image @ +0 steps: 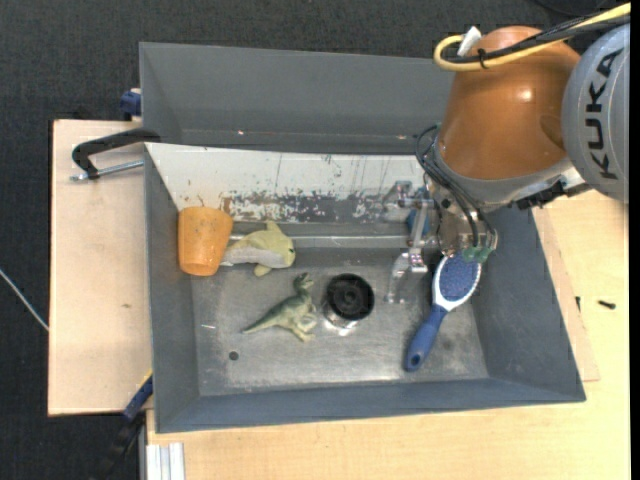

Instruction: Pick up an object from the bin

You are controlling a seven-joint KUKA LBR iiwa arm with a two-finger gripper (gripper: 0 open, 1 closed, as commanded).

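Blue brush [440, 313] with a pale bristle head, right part of the bin [520, 368] floor: nearest thing to the gripper [440, 253], so I log it as the likely pick.

Position: the brush lies flat on the floor. Head is at the upper right, just under the gripper's lower edge as seen from the camera. Handle runs away from it, down and to the left, towards the near wall.

Key relation: the long axis is diagonal, upper right to lower left. The head end is the end close to the gripper, and the handle tip is well apart from it. My judgement is that a grasp across the neck or handle would need the gripper to shift down-left along that axis and close across it, not along it.

Gripper state: I cannot tell whether the pincer is spread or pressed together. The metal parts below the orange cover [500, 98] overlap each other and the back wall's glare. I also cannot tell whether it touches the brush head or hangs above it.

Hidden or unclear: the cover and wrist block the back right corner of the bin. The top edge of the brush head meets the gripper's outline, so the exact gap is not readable.

Other contents, all to the left:
- black round thing [349, 296], near the gripper
- green toy dinosaur [288, 313], touching or just beside the black round thing
- pale yellow soft thing [262, 248]
- orange cup [203, 240], on its side against the left wall
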